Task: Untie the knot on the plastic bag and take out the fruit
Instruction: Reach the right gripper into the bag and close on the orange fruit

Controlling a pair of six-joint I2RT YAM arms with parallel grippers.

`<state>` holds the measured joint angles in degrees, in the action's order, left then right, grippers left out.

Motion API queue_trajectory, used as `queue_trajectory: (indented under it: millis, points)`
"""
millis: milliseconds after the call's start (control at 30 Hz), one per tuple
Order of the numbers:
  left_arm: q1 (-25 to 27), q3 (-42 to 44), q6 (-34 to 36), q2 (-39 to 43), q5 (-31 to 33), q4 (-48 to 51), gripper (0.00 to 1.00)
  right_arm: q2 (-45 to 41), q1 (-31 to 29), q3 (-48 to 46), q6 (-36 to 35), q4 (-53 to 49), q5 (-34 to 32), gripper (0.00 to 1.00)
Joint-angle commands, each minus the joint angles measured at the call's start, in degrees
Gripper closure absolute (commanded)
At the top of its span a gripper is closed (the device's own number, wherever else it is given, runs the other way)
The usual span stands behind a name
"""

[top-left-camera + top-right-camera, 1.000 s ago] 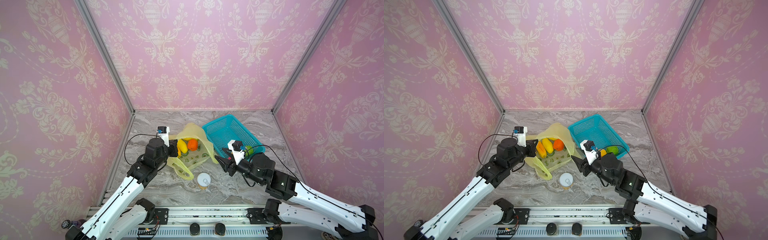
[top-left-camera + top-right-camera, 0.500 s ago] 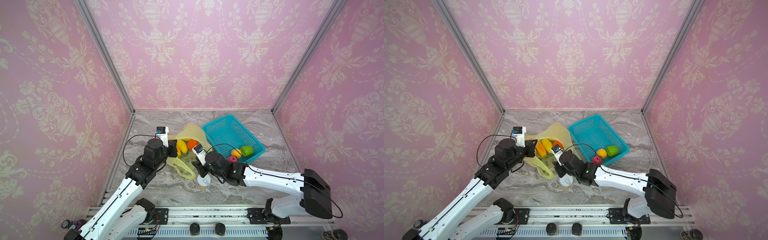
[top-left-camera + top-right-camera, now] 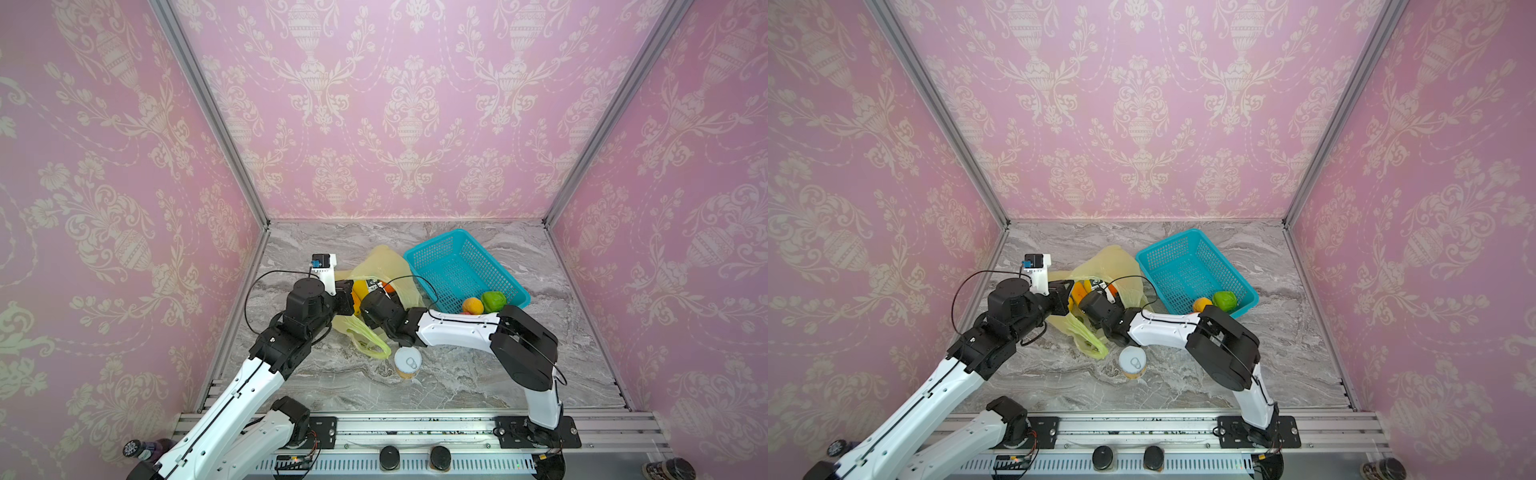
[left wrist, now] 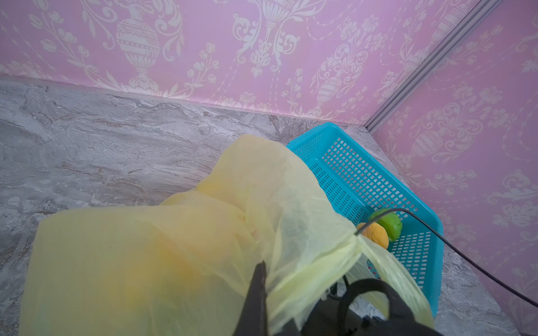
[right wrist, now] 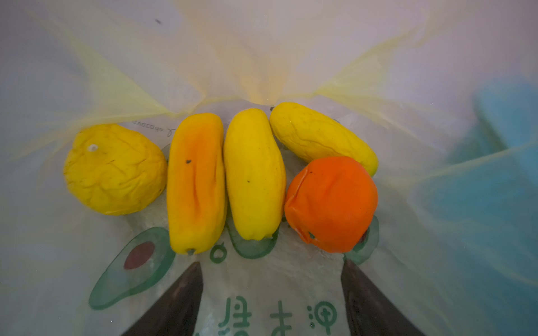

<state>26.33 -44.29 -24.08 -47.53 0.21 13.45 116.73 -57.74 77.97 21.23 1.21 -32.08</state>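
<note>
My left gripper (image 4: pixel 260 280) is pinched together on the plastic bag (image 4: pixel 139 247) rim, mid-table, just left of the turquoise basket (image 3: pixel 436 251). My right gripper (image 5: pixel 270 293) is inside the bag, fingers apart, empty. It faces a lemon (image 5: pixel 113 168), three yellow oblong fruit (image 5: pixel 253 174) and an orange (image 5: pixel 332 203).

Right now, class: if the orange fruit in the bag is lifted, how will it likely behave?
The orange fruit looks dented and creased, so it probably squashes softly. Its rounded shape may let it roll on the thin bag.

White arm links (image 3: pixel 457 328), black joints (image 3: pixel 305 301), thin black cables (image 3: pixel 246 305), white wrist mount (image 3: pixel 327 277), possibly blue-tagged.
</note>
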Motion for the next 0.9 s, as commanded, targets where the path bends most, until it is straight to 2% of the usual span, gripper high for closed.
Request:
queue_trajectory:
  millis: [0, 167, 467, 633, 767, 867]
  points:
    - [-0.47, -1.59, 0.33, 0.84, -1.95, 1.22, 1.00, 3.67, 1.71, 4.04, 2.93, 0.39, -5.42, 0.15]
    - [-0.49, -1.34, 0.21, 0.74, -2.05, 1.14, 1.00, 6.85, 3.37, 7.21, 5.13, -1.11, -9.46, 0.08]
    - [-0.48, -1.33, 0.19, 0.46, -2.83, 0.62, 1.00, 11.96, 7.90, 12.55, 8.87, -4.62, -0.43, 0.11]
    - [-0.49, -1.25, -0.01, 0.33, -3.36, 0.26, 1.00, 12.56, 9.82, 13.05, 10.38, -3.18, 4.47, 0.27]
    - [-0.46, -1.50, -0.01, -0.23, -3.42, 0.28, 1.00, 10.73, 9.91, 10.75, 9.57, 1.48, 4.21, 0.36]
    - [-0.49, -1.67, -0.01, -0.57, -3.72, 0.09, 1.00, 9.11, 9.88, 8.28, 9.87, 5.56, 3.64, 0.49]
